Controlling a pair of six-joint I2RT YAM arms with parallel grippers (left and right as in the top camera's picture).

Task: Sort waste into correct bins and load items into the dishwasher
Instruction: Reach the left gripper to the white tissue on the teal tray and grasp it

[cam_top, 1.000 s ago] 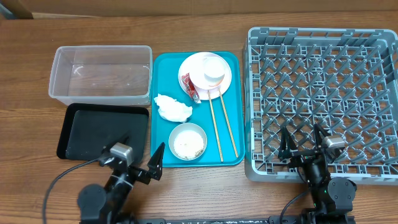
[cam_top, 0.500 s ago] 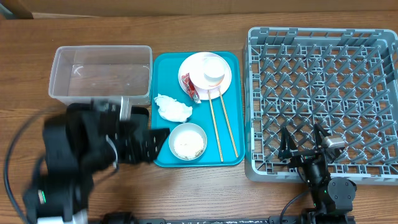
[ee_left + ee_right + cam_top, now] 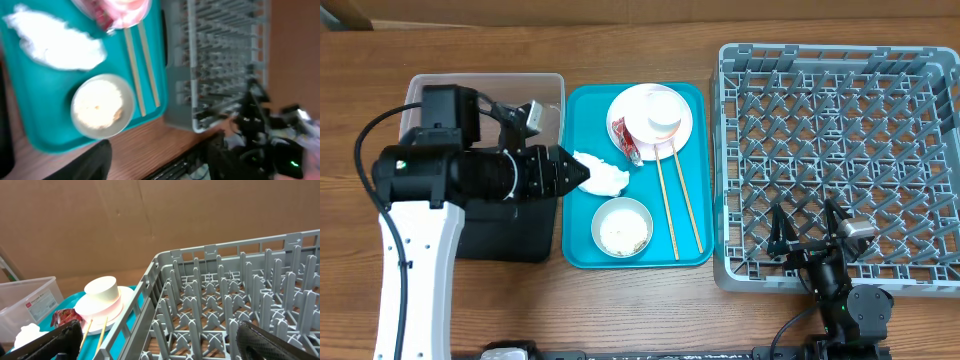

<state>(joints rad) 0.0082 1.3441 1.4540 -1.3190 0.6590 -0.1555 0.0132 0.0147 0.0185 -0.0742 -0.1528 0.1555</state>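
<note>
The left hand [image 3: 576, 171] meets the crumpled tissue [image 3: 608, 180] on the teal tray [image 3: 580, 250]; it is open, but how far, and whether it is closing, cannot be told. Its arm overhangs the clear tub [image 3: 480, 82] and black tray [image 3: 510, 242]. The right hand [image 3: 808, 232], wide and empty, sits at the dish rack [image 3: 840, 150]. One plate [image 3: 630, 108], one cup [image 3: 665, 116], one wrapper [image 3: 623, 138], one bowl [image 3: 622, 227], two chopsticks [image 3: 676, 200].

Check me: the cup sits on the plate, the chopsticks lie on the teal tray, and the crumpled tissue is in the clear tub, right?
Not quite. The overhead view shows the tissue lying on the teal tray, not in the clear tub. The cup and chopsticks are as you say.
</note>
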